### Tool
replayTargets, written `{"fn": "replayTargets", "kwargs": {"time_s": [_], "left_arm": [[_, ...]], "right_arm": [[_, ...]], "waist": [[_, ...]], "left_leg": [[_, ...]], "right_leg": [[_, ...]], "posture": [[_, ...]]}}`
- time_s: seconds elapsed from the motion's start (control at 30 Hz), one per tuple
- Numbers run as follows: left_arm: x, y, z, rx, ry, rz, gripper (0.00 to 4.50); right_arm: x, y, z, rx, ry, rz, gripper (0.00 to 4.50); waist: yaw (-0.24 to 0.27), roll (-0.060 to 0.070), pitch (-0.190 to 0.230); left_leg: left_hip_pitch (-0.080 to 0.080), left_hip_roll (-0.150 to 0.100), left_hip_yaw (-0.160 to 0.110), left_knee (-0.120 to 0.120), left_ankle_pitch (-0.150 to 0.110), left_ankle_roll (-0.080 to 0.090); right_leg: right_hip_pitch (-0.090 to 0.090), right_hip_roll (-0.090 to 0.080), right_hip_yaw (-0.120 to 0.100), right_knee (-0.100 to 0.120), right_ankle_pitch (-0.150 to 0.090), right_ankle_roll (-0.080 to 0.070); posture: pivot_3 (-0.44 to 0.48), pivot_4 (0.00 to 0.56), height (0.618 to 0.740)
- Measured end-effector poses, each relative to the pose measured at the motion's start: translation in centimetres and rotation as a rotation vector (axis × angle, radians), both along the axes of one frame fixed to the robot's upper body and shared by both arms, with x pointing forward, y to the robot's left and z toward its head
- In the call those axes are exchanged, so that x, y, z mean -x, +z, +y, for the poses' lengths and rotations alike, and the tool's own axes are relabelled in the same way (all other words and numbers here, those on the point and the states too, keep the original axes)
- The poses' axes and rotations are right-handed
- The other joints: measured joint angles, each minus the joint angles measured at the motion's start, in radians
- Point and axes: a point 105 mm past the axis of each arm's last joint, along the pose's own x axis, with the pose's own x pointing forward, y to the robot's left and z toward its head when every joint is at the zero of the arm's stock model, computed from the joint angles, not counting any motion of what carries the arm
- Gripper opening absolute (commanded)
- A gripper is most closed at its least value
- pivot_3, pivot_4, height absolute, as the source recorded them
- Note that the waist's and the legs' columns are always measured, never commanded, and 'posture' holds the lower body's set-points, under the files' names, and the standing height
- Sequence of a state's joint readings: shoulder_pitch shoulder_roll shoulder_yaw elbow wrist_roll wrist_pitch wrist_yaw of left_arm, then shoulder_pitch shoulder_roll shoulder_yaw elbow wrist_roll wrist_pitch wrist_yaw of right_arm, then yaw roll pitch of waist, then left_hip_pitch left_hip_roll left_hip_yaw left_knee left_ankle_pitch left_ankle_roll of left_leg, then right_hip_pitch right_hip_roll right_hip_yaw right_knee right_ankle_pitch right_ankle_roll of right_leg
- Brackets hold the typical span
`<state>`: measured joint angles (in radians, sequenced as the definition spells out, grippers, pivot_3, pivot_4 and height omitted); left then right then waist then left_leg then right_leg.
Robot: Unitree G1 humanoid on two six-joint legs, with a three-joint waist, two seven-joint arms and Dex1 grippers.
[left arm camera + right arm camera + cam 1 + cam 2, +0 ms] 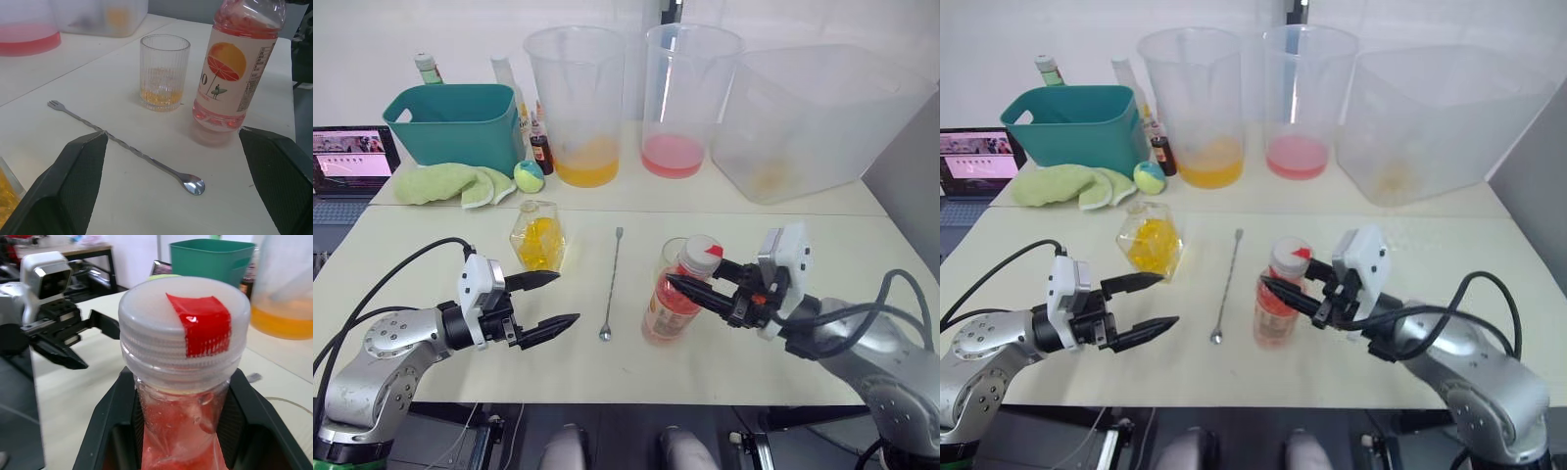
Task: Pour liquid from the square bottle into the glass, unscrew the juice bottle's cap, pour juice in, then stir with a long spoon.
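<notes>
Right gripper (690, 286) clamps the juice bottle (670, 304) neck below the cap (185, 328), apparently seated. Left gripper (553, 301) wide open, empty, beside the spoon (610, 285).

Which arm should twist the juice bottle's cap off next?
Left. The right tool already straddles the juice bottle below the cap; the left tool is open, empty and near.

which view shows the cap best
The right wrist view: the cap sits large and centred, red mark facing the camera, on the juice bottle. Both eye views show it small from above; the left wrist view cuts it off.
</notes>
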<state>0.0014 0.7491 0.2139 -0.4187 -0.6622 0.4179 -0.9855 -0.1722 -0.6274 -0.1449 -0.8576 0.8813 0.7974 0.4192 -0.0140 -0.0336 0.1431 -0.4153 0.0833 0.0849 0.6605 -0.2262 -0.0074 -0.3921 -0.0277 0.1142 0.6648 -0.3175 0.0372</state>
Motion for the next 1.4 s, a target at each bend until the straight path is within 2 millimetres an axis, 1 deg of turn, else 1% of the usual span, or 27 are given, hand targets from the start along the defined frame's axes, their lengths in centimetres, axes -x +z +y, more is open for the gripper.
{"fn": "replayTargets", "kwargs": {"time_s": [0.07, 0.1, 0.13, 0.17, 0.3, 0.4, 0.47, 0.53, 0.67, 0.73, 0.83, 0.9, 1.03, 1.1, 1.13, 1.23, 1.3, 1.4], "left_arm": [[0.0, 0.0, 0.0, 0.001, -0.002, 0.0, 4.5], [0.0, 0.0, 0.0, 0.001, -0.003, 0.001, 4.5], [0.0, 0.0, -0.1, 0.002, -0.007, 0.002, 4.5], [0.0, -0.1, -0.1, 0.002, -0.011, 0.004, 4.5], [-0.3, -0.1, -0.3, 0.005, -0.021, 0.006, 4.5], [-0.3, 0.0, -0.3, 0.006, -0.026, 0.004, 4.5], [-0.3, 0.0, -0.4, 0.006, -0.028, 0.004, 4.5], [-0.3, 0.0, -0.4, 0.005, -0.03, 0.004, 4.5], [-0.3, 0.0, -0.4, 0.006, -0.032, 0.006, 4.5], [-0.3, -0.1, -0.5, 0.009, -0.033, 0.009, 4.5], [-0.3, -0.3, -0.7, 0.017, -0.039, 0.013, 4.5], [-0.3, -0.2, -0.8, 0.023, -0.04, 0.014, 4.5], [0.0, 0.1, -1.2, 0.049, -0.073, 0.037, 4.5], [-0.1, 0.9, -1.8, 0.076, -0.099, 0.042, 4.5], [-0.2, 1.7, -2.2, 0.09, -0.117, 0.031, 4.5], [-0.5, 3.5, -3.4, 0.104, -0.178, 0.01, 4.5], [-0.5, 4.0, -4.3, 0.106, -0.22, 0.026, 4.5], [-0.2, 4.5, -6.0, 0.112, -0.311, 0.057, 4.5]], "right_arm": [[0.1, -0.1, -0.1, 0.009, -0.056, -0.005, 1.37], [0.2, -0.5, -0.2, 0.016, -0.08, 0.004, 1.37], [0.3, -1.4, -0.2, 0.027, -0.114, 0.025, 1.37], [0.3, -2.7, -0.4, 0.019, -0.152, 0.068, 1.37], [0.6, -3.4, -0.6, -0.058, -0.239, 0.058, 1.37], [0.8, -3.7, -0.4, -0.082, -0.257, 0.053, 1.37], [0.8, -3.7, -0.3, -0.092, -0.266, 0.052, 2.42], [0.8, -3.8, -0.2, -0.091, -0.261, 0.061, 3.1], [0.4, -4.9, -0.5, -0.045, -0.243, 0.112, 4.48], [0.2, -4.6, -0.6, -0.029, -0.204, 0.111, 4.48], [-0.2, -3.6, -1.3, -0.017, -0.151, 0.092, 4.48], [-0.2, -3.3, -2.1, 0.011, -0.101, 0.116, 4.48], [0.5, -2.9, -4.3, 0.097, 0.026, 0.211, 4.48], [0.9, -2.4, -5.1, 0.117, 0.081, 0.25, 4.48], [1.2, -1.9, -5.5, 0.127, 0.109, 0.261, 4.48], [1.4, -0.5, -6.3, 0.138, 0.154, 0.246, 4.48], [1.4, -0.5, -6.6, 0.136, 0.169, 0.258, 4.48], [0.8, -0.7, -7.7, 0.11, 0.156, 0.275, 4.48]], "waist": [[0.001, 0.0, 0.0], [0.001, 0.0, 0.0], [0.003, 0.0, 0.0], [0.004, -0.001, 0.0], [-0.004, -0.003, -0.002], [-0.004, -0.004, -0.003], [-0.003, -0.005, -0.004], [-0.003, -0.005, -0.004], [-0.002, -0.005, -0.003], [-0.002, -0.005, -0.003], [-0.001, -0.004, -0.003], [0.001, -0.004, -0.003], [0.003, -0.004, -0.002], [0.003, -0.004, -0.002], [0.004, -0.004, -0.002], [0.003, -0.005, -0.002], [0.002, -0.005, -0.002], [0.002, -0.005, -0.002]], "left_leg": [[0.0, 0.0, 0.0, 0.0, 0.0, 0.0], [0.0, 0.0, 0.0, 0.0, 0.0, 0.0], [0.0, 0.0, -0.001, 0.0, 0.0, 0.0], [0.0, 0.0, -0.001, 0.0, 0.0, 0.0], [0.002, 0.0, -0.001, 0.0, 0.0, 0.0], [0.005, 0.0, -0.001, 0.0, 0.0, 0.0], [0.005, 0.001, 0.0, 0.0, 0.0, 0.0], [0.005, 0.0, 0.0, 0.0, 0.0, 0.0], [0.004, 0.0, 0.0, 0.0, 0.0, 0.0], [0.004, 0.0, 0.0, 0.0, 0.0, 0.0], [0.004, 0.0, 0.0, 0.0, 0.0, 0.0], [0.003, 0.0, 0.0, 0.0, 0.0, 0.0], [0.002, 0.0, -0.001, 0.0, 0.0, 0.0], [0.002, 0.0, -0.001, 0.0, 0.0, 0.0], [0.002, 0.0, -0.001, 0.0, 0.0, 0.0], [0.002, -0.001, -0.002, 0.0, 0.0, 0.0], [0.002, -0.001, -0.002, 0.0, 0.0, 0.0], [0.001, -0.001, -0.002, 0.0, 0.0, 0.0]], "right_leg": [[0.0, 0.0, 0.0, 0.0, 0.0, 0.0], [0.001, 0.0, -0.001, 0.0, 0.0, 0.0], [0.001, 0.0, -0.001, 0.0, 0.0, 0.0], [0.001, 0.0, -0.001, 0.0, 0.0, 0.0], [0.002, 0.001, -0.001, -0.001, 0.0, 0.0], [0.004, 0.001, -0.001, -0.001, 0.0, 0.0], [0.004, 0.001, -0.001, -0.001, -0.001, -0.001], [0.004, 0.001, -0.001, -0.001, -0.001, -0.001], [0.003, 0.0, 0.0, -0.001, -0.001, -0.001], [0.003, 0.001, 0.0, -0.001, -0.001, -0.001], [0.003, 0.001, 0.0, -0.001, 0.0, -0.001], [0.004, 0.0, 0.0, -0.001, 0.0, -0.001], [0.004, 0.0, -0.001, -0.001, 0.0, -0.001], [0.004, 0.0, -0.001, -0.001, 0.0, 0.0], [0.004, 0.0, -0.001, -0.002, 0.0, 0.0], [0.004, 0.001, 0.0, -0.002, 0.0, 0.0], [0.004, 0.001, 0.0, -0.002, 0.0, 0.0], [0.004, 0.001, 0.0, -0.002, 0.0, 0.0]], "posture": [[0.0, 0.15, 0.73], [0.0, 0.15, 0.73], [0.0, 0.15, 0.73], [0.0, 0.15, 0.73], [0.0, 0.15, 0.73], [0.0, 0.15, 0.73], [0.0, 0.15, 0.73], [0.0, 0.15, 0.73], [0.0, 0.15, 0.73], [0.0, 0.15, 0.73], [0.0, 0.15, 0.73], [0.0, 0.15, 0.73], [0.0, 0.15, 0.73], [0.0, 0.15, 0.73], [0.0, 0.15, 0.73], [0.0, 0.15, 0.73], [0.0, 0.15, 0.73], [0.0, 0.15, 0.73]]}}
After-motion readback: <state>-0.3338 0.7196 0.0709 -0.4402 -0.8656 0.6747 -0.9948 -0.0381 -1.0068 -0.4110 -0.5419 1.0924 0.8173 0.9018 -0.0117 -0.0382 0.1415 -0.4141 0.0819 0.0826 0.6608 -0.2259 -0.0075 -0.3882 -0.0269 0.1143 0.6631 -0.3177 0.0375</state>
